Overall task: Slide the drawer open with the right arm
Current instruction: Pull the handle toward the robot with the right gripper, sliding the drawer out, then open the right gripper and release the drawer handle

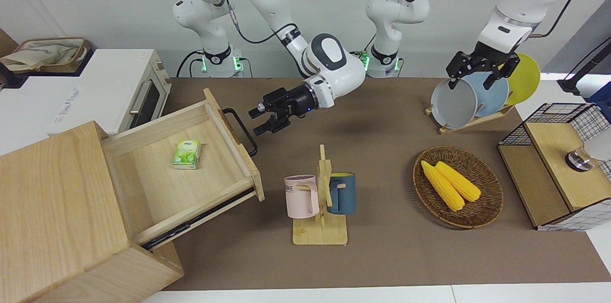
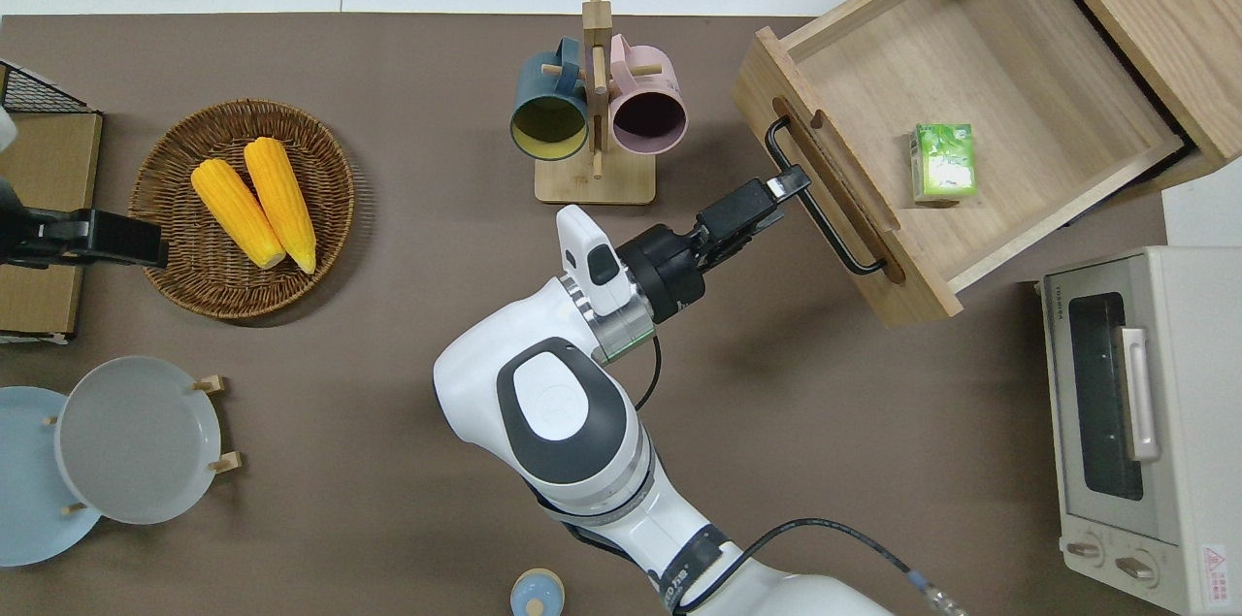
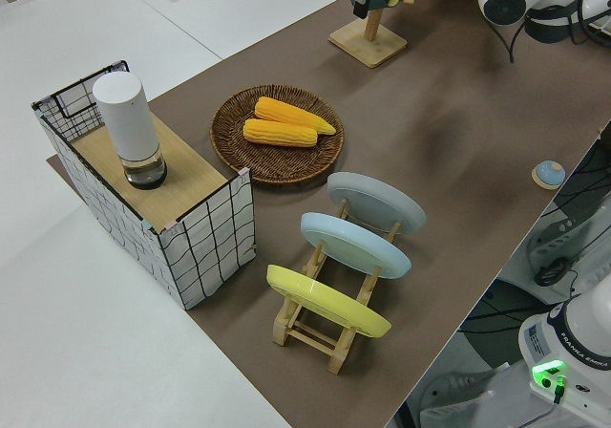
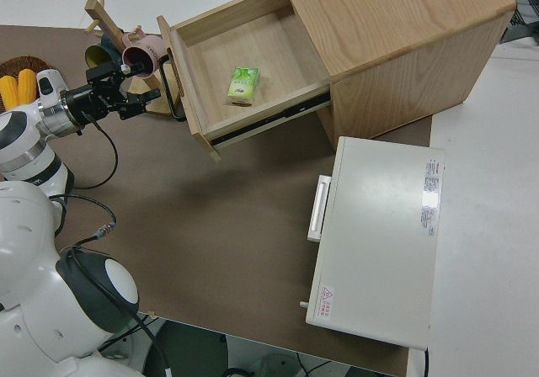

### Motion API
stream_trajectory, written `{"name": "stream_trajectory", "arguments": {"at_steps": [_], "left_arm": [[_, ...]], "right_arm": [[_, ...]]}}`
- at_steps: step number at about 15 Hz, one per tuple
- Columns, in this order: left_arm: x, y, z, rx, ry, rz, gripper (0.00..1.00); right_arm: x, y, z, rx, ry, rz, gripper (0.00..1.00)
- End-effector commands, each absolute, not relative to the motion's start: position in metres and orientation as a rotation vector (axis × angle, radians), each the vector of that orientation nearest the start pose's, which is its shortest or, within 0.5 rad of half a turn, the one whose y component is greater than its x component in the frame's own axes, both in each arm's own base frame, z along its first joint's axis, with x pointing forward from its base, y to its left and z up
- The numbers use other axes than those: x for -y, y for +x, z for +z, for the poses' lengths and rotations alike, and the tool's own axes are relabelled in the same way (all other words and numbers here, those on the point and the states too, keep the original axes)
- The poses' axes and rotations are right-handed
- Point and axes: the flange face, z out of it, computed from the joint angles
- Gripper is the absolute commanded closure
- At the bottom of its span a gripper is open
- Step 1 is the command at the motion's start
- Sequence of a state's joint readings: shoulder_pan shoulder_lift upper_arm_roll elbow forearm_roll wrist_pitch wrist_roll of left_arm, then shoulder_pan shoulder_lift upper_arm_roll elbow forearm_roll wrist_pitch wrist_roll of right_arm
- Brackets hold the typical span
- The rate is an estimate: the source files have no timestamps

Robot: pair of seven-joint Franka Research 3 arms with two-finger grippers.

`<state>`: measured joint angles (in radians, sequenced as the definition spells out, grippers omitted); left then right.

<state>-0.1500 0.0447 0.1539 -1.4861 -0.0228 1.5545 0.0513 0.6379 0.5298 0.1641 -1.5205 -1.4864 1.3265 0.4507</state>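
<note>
Drawer [image 1: 191,169] pulled wide open, green carton [image 1: 186,154] inside; right claw [image 1: 264,119] spread open just beside black handle [image 1: 242,131], gripping nothing; left arm parked.

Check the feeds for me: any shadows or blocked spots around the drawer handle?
Front view: soft shadow on the table under the right gripper; drawer evenly lit. Overhead view: the handle shows clearly, the gripper's tip overlapping one spot. Right side view: gripper is just beside the handle. Left side view: drawer out of frame.

Bright, even overhead lighting; soft short shadows on the brown tabletop [image 1: 382,255]; sharp focus, no glare.
</note>
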Motion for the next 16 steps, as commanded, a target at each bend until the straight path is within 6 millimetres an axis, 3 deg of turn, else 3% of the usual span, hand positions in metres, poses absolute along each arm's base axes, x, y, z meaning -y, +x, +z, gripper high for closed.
{"name": "stream_trajectory", "arguments": {"at_steps": [1, 5, 7, 12, 16], "left_arm": [[0.002, 0.571, 0.641, -0.088, -3.139, -0.052, 0.0], [0.002, 0.571, 0.641, -0.088, -3.139, -0.052, 0.0], [0.002, 0.571, 0.641, -0.088, -3.137, -0.052, 0.0], [0.002, 0.571, 0.641, -0.088, -3.139, -0.052, 0.0], [0.002, 0.571, 0.641, -0.088, -3.139, -0.052, 0.0]], "right_arm": [[-0.369, 0.563, 0.415, -0.422, 1.562, 0.396, 0.017], [-0.37, 0.56, 0.418, -0.419, 1.603, 0.381, 0.017], [-0.37, 0.559, 0.43, -0.396, 1.676, 0.364, 0.017], [-0.366, 0.552, 0.482, -0.331, 1.949, 0.3, 0.017], [-0.325, 0.549, 0.539, -0.222, 2.247, 0.217, 0.017]]}}
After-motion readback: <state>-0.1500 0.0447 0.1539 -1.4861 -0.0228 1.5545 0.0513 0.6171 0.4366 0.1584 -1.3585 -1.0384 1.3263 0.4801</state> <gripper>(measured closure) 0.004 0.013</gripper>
